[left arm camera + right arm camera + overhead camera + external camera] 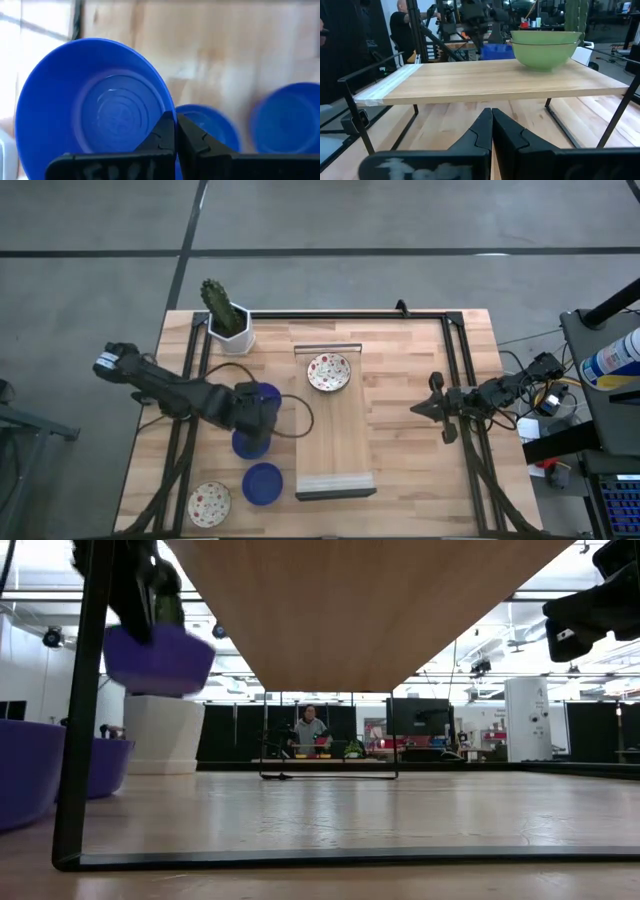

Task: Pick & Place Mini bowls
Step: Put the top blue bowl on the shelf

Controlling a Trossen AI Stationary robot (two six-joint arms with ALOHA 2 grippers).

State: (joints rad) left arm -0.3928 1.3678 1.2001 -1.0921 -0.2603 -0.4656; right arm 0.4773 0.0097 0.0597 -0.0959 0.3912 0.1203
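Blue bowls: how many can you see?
3. One blue bowl is held up by the left gripper. One sits on the table partly under that gripper, one nearer the table's front edge. More could be hidden.

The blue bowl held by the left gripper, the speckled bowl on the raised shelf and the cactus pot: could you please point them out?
blue bowl [95,110]: left wrist view, inner base.
speckled bowl [329,372]: high view, centre.
cactus pot [231,336]: high view, white rim.
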